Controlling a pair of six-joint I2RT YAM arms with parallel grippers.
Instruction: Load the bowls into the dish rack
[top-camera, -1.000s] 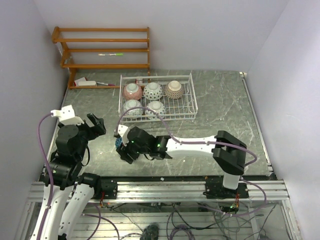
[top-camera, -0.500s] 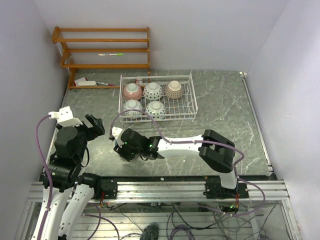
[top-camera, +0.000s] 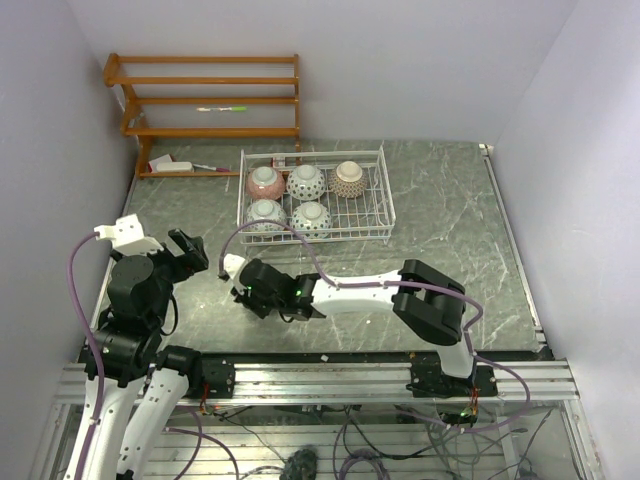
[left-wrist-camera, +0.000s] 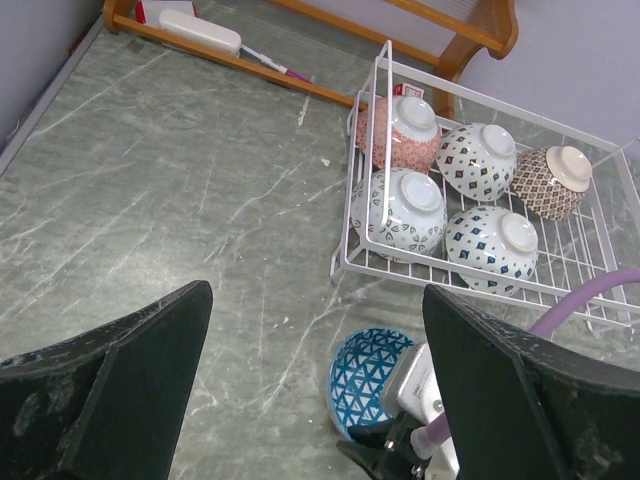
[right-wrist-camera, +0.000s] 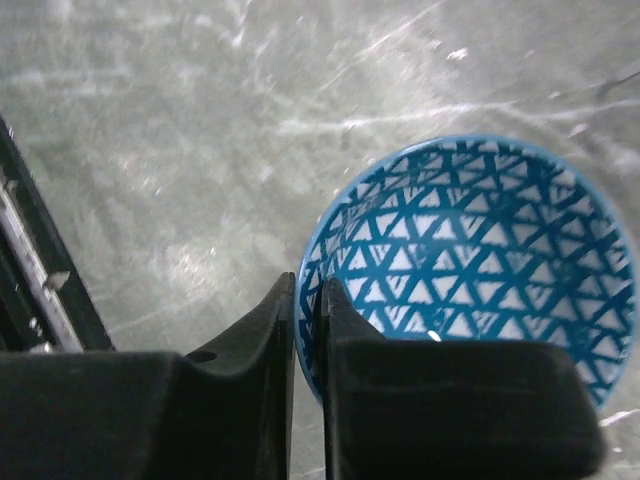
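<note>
— Right claw (right-wrist-camera: 305, 292), status check: what do we record?
— We record it closed down on the rim of the blue bowl (right-wrist-camera: 480, 270). One finger (right-wrist-camera: 260, 345) sits outside the wall and the other inside. Only the thickness of the rim lies between them.
— Where do we locate that bowl?
— Over the worktop (top-camera: 440, 200), mouth up, just outside the near left corner of the rack (top-camera: 370, 212). In the left wrist view it lies close in front of the rack's near wall, not inside it. We cannot tell whether its foot rests on the worktop or hangs just above it.
— What do we list as rack contents?
— We count five bowls, all upside down with their foot rings up, grouped in the left part of the rack.
Back row, left to right: red bowl (left-wrist-camera: 400, 130), black-and-white bowl (left-wrist-camera: 478, 160), tan bowl (left-wrist-camera: 552, 180).
Front row: pale bowl (left-wrist-camera: 400, 210) with fine dark marks, then diamond bowl (left-wrist-camera: 492, 240), white with blue diamonds. The two touch, or nearly so.
— And the left claw (left-wrist-camera: 315, 295)?
— We see it spread wide with nothing between its fingers. It hangs above the left side of the worktop, apart from the blue bowl, and faces the rack. A wooden shelf (top-camera: 210, 100) stands against the back wall, behind the rack's left corner.
</note>
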